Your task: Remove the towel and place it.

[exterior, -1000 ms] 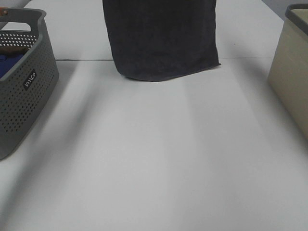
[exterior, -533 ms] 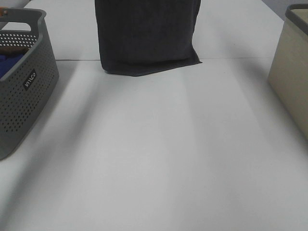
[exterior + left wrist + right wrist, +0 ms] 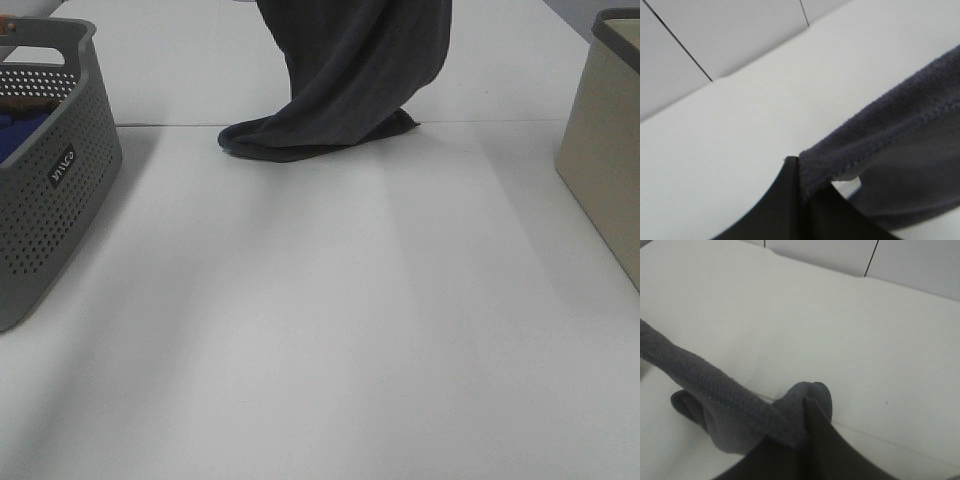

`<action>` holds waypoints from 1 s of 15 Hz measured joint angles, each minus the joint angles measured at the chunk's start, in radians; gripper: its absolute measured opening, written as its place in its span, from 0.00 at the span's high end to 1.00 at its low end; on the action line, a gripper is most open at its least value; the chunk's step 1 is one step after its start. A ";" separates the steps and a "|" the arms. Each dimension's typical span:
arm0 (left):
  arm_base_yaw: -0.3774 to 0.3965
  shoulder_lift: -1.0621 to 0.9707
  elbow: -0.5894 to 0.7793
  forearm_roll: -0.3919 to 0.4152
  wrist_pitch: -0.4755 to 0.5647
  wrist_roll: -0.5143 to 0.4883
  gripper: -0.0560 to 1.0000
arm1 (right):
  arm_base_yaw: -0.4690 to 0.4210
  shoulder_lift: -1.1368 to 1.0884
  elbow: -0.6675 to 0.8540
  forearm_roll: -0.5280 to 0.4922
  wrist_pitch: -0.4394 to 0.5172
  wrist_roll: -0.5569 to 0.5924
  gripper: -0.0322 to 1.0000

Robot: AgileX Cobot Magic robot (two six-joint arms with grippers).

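High view: towel hanging down from above frame, its lower end bunching on table, right of basket and well apart from it. Blue cloth lying inside basket. Beige bin standing farther right of basket, beyond towel. Grippers not showing here.

Left wrist: left gripper pinching closed on towel hem.

Right wrist: right gripper clamping tight on towel edge, with rest drooping toward table.

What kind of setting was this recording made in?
Probably a lab bench staged for laundry handling: a plain white tabletop, a grey perforated plastic basket at one side, a beige rectangular bin opposite, and a dark charcoal-grey plush towel hanging down onto the table.
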 joint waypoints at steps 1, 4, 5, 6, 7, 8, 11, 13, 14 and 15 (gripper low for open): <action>0.000 -0.017 -0.001 -0.037 0.103 0.004 0.95 | 0.000 -0.018 0.000 0.019 0.072 0.000 0.96; 0.000 -0.019 -0.001 -0.076 0.185 -0.049 0.95 | 0.000 -0.032 0.000 0.032 0.226 0.000 0.96; 0.000 -0.021 -0.001 -0.083 0.189 -0.066 0.95 | 0.000 -0.033 0.000 0.033 0.239 -0.001 0.96; 0.000 -0.047 0.037 -0.089 0.189 -0.080 0.95 | 0.000 -0.045 0.008 0.039 0.244 -0.001 0.96; 0.000 -0.077 0.089 -0.092 0.189 -0.080 0.95 | 0.000 -0.061 0.028 0.052 0.245 -0.001 0.96; 0.000 -0.117 0.164 -0.099 0.189 -0.080 0.95 | 0.000 -0.084 0.054 0.067 0.245 -0.001 0.96; 0.000 -0.251 0.370 -0.122 0.188 -0.080 0.95 | 0.000 -0.154 0.151 0.117 0.245 -0.001 0.96; 0.000 -0.378 0.560 -0.135 0.188 -0.088 0.95 | 0.000 -0.217 0.243 0.166 0.246 -0.001 0.96; -0.001 -0.448 0.656 -0.144 0.185 -0.099 0.95 | 0.000 -0.257 0.290 0.181 0.246 -0.001 0.96; -0.001 -0.516 0.737 -0.153 0.181 -0.114 0.95 | 0.001 -0.295 0.344 0.192 0.246 -0.001 0.96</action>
